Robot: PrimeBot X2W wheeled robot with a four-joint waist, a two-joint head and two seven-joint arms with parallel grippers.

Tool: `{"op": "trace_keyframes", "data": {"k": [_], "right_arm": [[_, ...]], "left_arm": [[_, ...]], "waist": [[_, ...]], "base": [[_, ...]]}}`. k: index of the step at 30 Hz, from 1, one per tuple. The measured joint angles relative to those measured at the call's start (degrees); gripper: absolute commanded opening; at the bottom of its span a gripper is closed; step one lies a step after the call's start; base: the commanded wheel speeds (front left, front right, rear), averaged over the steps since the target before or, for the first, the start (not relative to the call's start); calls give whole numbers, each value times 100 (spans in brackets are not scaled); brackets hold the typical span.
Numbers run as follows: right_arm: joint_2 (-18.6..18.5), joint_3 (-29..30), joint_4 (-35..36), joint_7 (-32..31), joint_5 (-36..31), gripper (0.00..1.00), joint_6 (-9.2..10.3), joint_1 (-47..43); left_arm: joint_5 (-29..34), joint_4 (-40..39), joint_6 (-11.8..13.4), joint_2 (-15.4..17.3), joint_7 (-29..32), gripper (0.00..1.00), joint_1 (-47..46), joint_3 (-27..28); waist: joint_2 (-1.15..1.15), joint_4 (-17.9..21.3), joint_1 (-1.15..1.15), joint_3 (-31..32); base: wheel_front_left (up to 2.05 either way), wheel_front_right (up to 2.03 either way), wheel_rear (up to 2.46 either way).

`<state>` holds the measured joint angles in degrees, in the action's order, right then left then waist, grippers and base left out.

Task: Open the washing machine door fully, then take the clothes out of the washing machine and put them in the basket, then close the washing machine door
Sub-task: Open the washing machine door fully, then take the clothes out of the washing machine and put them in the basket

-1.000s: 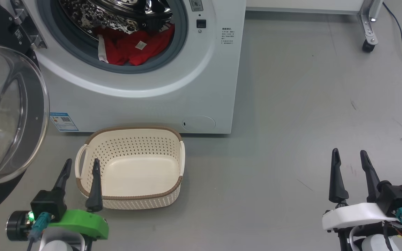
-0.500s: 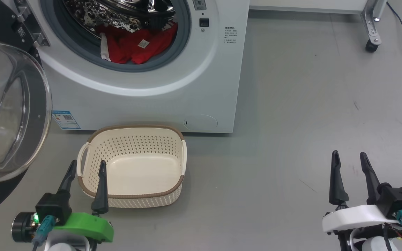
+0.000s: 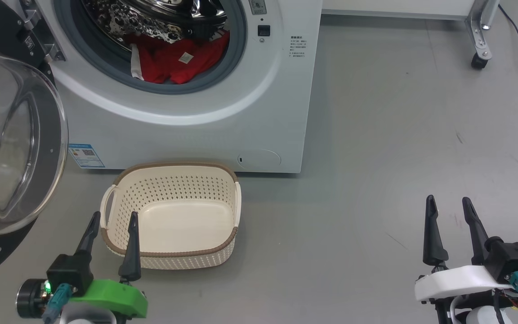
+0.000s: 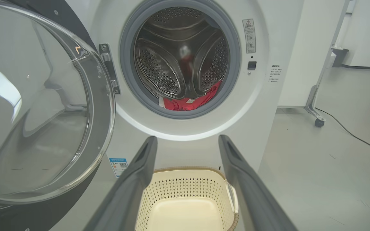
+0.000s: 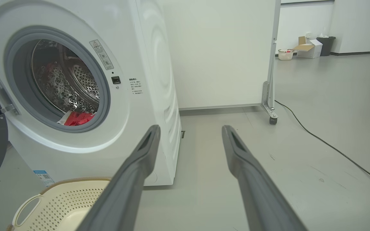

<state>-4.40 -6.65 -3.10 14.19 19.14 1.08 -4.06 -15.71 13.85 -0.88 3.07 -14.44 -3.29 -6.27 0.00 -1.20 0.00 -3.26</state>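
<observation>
Door [image 3: 14, 148] full open, left of machine [image 3: 187, 135]: frees way in for reach. Clothes [image 3: 173, 63] heaped low inside machine. Basket [image 3: 173, 165] on floor [image 3: 376, 180] just before machine, below clothes, for short drop. Left claw [image 3: 115, 215] wide, empty, before machine by basket. Right claw [image 3: 448, 199] wide, empty, off machine's right.

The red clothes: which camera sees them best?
The head view: the red clothes look biggest, with white trim and tag clear. The left wrist view shows a thin red strip low in the drum; the right wrist view, a small red patch.
</observation>
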Motion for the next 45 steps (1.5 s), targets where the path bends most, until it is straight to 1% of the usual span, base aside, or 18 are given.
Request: {"op": "trace_keyframes", "data": {"k": [13, 22, 25, 27, 45], "right_arm": [[3, -14, 15, 0, -10, 100, -11, -7], [21, -9, 27, 0, -10, 100, -11, -7], [33, -7, 49, 1, -10, 100, -14, -9], [37, -8, 54, 1, -10, 100, -44, -9], [64, 8, 63, 1, -11, 100, -44, -9]], "left_arm": [[-93, -56, -4, -14, 0, 100, 42, 2], [-94, -76, -140, -16, 0, 100, 44, -44], [-276, -130, -248, -21, 0, 100, 52, -112], [-328, -135, -249, -21, 0, 100, 65, -114], [-372, -185, -292, -22, 0, 100, 99, -93]], "waist": [[0, 1, 0, 15], [0, -6, 0, 1], [0, -12, 0, -21], [0, -13, 0, -28], [0, -23, 0, -93]], "base": [[0, 0, 0], [0, 0, 0], [12, -12, 0], [25, -25, 0], [66, -66, 0]]}}
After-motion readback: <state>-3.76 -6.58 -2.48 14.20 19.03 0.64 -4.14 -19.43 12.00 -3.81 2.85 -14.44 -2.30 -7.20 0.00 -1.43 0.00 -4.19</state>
